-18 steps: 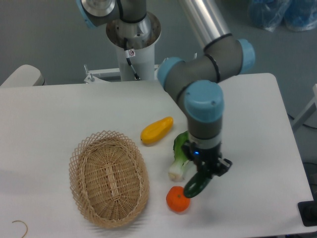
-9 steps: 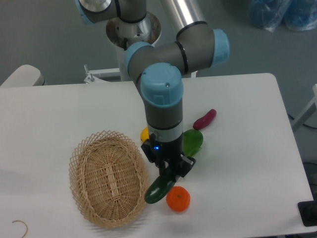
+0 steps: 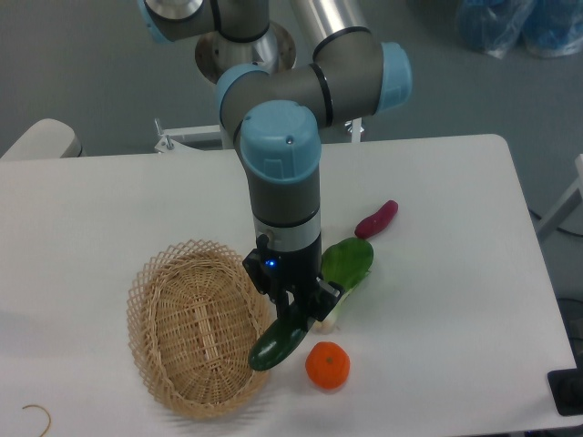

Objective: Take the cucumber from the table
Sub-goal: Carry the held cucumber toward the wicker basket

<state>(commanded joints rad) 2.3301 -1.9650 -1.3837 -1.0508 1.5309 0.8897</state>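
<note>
Just now, gripper point(image 3: 293, 308) clamps the cucumber point(image 3: 278, 344) over the wicker basket's point(image 3: 173, 382) right rim.

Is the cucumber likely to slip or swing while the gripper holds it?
The cucumber looks glossy, so it may slip. The gripper grips near one end, so it hangs tilted and might pivot. It shows no sag, so it is probably stiff.

Bright even overhead light, soft faint shadows, mild overall blur (low resolution), white table point(image 3: 474, 273) slightly washed out

hand point(image 3: 290, 309) grips cucumber point(image 3: 278, 344) | over basket point(image 3: 199, 325) rim | orange point(image 3: 327, 365) beside
</note>
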